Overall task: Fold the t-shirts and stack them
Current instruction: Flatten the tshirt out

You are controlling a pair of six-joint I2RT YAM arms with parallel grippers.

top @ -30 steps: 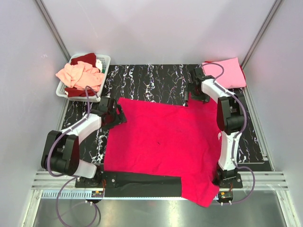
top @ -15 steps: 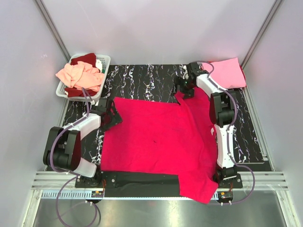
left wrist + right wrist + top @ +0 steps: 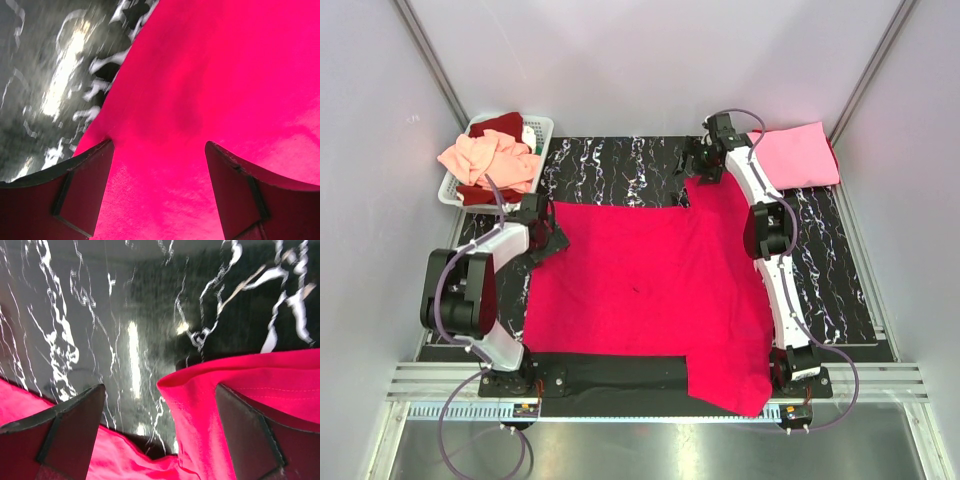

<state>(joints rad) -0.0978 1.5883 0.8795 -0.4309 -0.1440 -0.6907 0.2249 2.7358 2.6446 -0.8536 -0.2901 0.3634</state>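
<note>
The crimson shirt (image 3: 645,290) looks limp and light; both grippers (image 3: 159,192) (image 3: 160,432) press on it with jaws spread at its upper corners, likely the best holds.

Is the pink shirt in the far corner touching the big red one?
Cannot tell. In the top view the right arm covers the strip where the pink shirt would meet the red shirt.

I'm looking at the black marbled table (image 3: 620,165); the crimson-red shirt (image 3: 650,290) lies spread flat across its middle, one corner hanging over the near edge; the folded pink shirt (image 3: 800,155) sits at the far right corner; the white basket (image 3: 542,135) rests at the far left edge.
</note>
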